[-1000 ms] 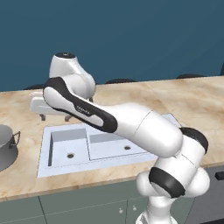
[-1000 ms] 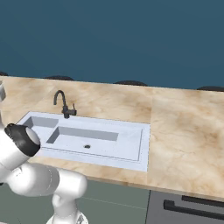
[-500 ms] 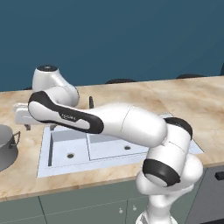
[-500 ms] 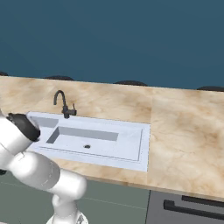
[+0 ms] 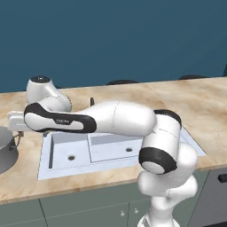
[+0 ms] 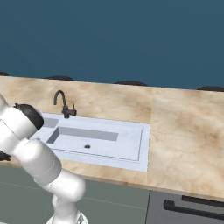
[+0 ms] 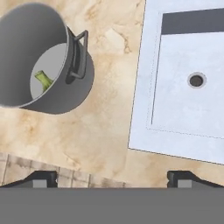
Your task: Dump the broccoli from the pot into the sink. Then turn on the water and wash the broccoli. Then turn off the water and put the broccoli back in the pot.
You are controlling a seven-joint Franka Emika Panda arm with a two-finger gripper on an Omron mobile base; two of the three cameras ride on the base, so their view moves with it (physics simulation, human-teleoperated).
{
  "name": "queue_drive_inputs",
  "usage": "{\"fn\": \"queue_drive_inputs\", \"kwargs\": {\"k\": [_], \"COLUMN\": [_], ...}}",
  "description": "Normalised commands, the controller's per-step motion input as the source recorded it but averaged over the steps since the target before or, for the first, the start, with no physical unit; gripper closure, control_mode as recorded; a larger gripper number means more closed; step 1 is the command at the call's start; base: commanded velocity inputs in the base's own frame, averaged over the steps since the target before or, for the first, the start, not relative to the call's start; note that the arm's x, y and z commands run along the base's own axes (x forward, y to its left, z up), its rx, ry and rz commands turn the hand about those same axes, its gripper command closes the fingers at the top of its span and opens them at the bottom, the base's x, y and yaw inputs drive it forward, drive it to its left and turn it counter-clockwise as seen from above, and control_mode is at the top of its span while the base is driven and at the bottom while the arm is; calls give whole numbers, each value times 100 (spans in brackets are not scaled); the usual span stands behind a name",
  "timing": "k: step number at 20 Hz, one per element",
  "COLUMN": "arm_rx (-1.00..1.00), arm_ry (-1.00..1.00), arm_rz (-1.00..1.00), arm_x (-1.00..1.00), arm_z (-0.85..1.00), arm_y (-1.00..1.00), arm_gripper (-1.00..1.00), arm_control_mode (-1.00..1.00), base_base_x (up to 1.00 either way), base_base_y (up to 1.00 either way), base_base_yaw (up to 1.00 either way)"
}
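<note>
Open gripper (image 7: pixel 113 178) faces one pot (image 7: pixel 61 94), one sink (image 7: pixel 144 87).

1. We see a grey metal pot (image 7: pixel 52 65) with a dark loop handle (image 7: pixel 78 54).
2. Inside it we make out a pale yellow-green stalk of the broccoli (image 7: pixel 43 79).
3. The sink (image 6: pixel 127 144) looks pale bluish-white to us, with a dark-ringed drain (image 7: pixel 196 80).
4. The counter (image 6: pixel 188 131) is beige marble with tan veining.
5. The faucet (image 6: pixel 63 104) is black.
6. The wall (image 5: pixel 115 35) is deep teal-blue.
7. The cabinets (image 5: pixel 88 208) are grey-green.
</note>
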Motion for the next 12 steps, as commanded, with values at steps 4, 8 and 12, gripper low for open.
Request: {"fn": "queue_drive_inputs", "kwargs": {"k": [4,8,12], "arm_rx": [0,0,0], "arm_ry": [0,0,0], "arm_rz": [0,0,0], "arm_x": [30,28,28], "arm_z": [-18,-14,-10], "arm_y": [30,28,25], "arm_gripper": [-100,-100,-100], "arm_control_mode": [-100,-100,-100], "base_base_x": [0,0,0], "base_base_y": [0,0,0], "base_base_yaw": [0,0,0]}}
